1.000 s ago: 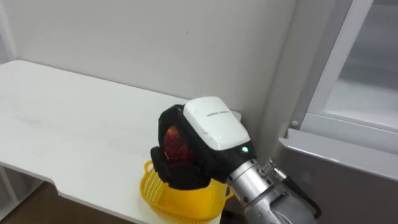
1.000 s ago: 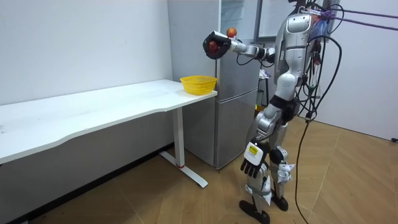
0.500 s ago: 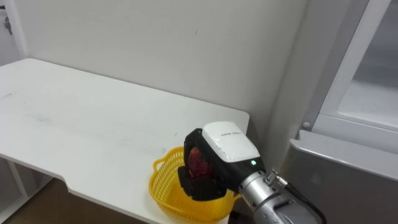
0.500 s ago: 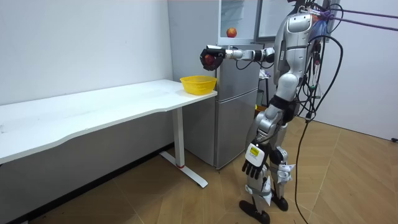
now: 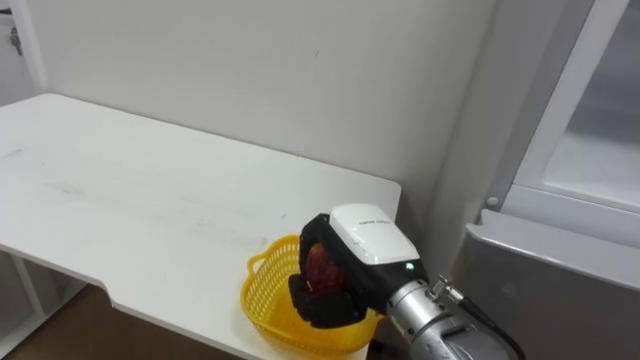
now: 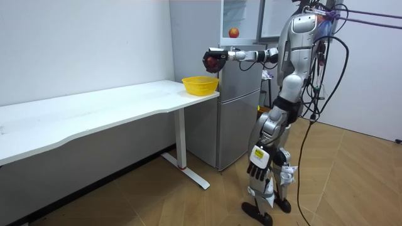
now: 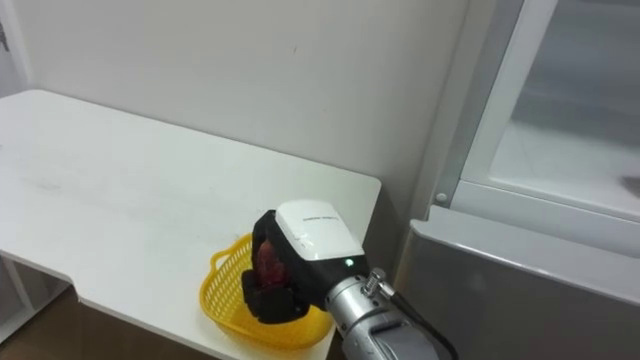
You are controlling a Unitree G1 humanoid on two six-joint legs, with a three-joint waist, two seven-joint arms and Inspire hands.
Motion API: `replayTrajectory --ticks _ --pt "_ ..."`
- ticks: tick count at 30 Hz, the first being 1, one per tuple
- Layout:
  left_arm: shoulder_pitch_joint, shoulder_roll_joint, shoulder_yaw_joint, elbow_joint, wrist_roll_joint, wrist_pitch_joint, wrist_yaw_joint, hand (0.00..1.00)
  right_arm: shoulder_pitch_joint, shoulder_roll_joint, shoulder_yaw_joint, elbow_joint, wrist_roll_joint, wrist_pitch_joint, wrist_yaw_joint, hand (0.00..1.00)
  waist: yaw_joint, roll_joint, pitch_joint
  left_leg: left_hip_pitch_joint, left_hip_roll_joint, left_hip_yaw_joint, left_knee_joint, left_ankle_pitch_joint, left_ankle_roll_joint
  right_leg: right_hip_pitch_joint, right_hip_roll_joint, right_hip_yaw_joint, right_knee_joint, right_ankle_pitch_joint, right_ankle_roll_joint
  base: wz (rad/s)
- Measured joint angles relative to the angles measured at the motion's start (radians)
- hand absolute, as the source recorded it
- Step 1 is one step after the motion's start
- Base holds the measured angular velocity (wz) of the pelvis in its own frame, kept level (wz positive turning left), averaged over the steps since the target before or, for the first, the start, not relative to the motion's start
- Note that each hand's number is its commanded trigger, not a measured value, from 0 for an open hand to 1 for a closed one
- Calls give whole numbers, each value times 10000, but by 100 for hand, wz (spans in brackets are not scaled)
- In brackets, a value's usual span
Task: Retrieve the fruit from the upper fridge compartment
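Red fruit [image 5: 322, 268] is seen at the lower middle of the left eye view, clasped by the curled fingers [image 5: 315, 305] of the right hand [image 5: 368, 235] just above the yellow basket [image 5: 258, 290] on the tabletop [image 5: 150, 190]. The same grasp is shown at the lower centre of the right eye view. In the room view, a second fruit [image 6: 233, 32] is seen on the fridge's [image 6: 242, 113] upper shelf, and the left hand [image 6: 256, 160] is hung relaxed at lower centre. If released off-centre, the fruit could be bounced off the rim and lost over the tabletop's edge.
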Motion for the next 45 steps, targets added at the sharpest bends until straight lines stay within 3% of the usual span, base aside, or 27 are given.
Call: replayTrajectory --ticks 5,6,7,18,25,35,39,45 --pt "111 0 4 -43 13 17 -12 0 0 -5 -14 191 -9 144 11 100 -5 16 9 -4 8 -3 17 -1 0 3 1 0 0 0 0 0" --pt "149 0 5 -68 11 17 -11 0 0 -3 -14 258 -6 168 11 61 1 24 15 -3 9 -8 18 -1 0 5 0 -4 0 0 0 0" --pt "212 0 5 -128 11 21 -15 0 0 -4 -14 321 -5 191 11 0 1 34 19 -1 9 -40 19 -1 0 5 -3 -3 0 0 0 0" --pt "407 -3 7 -444 9 87 -69 0 -1 -7 -26 360 5 204 15 0 2 168 24 2 8 -62 17 -1 1 5 1 -26 -4 0 0 0" --pt "639 -7 16 -1091 13 207 -75 0 -1 -5 -31 360 -8 204 15 0 5 162 17 17 9 -67 16 0 0 5 1 -25 -4 0 0 0" --pt "641 -12 27 -1142 19 261 -75 0 -1 -4 -32 360 -48 213 15 0 4 162 13 91 10 -77 10 -1 1 72 -2 -41 -7 0 0 0" --pt "596 -36 195 -1143 220 305 -79 0 -1 1 -40 360 -61 398 15 0 26 157 8 101 8 -114 12 -1 0 115 2 -55 -6 0 0 0" --pt "612 -35 202 -1147 325 440 -86 0 -1 2 -44 360 -46 425 15 0 26 158 -44 103 4 -116 24 0 0 116 8 -1 -4 0 -1 0"
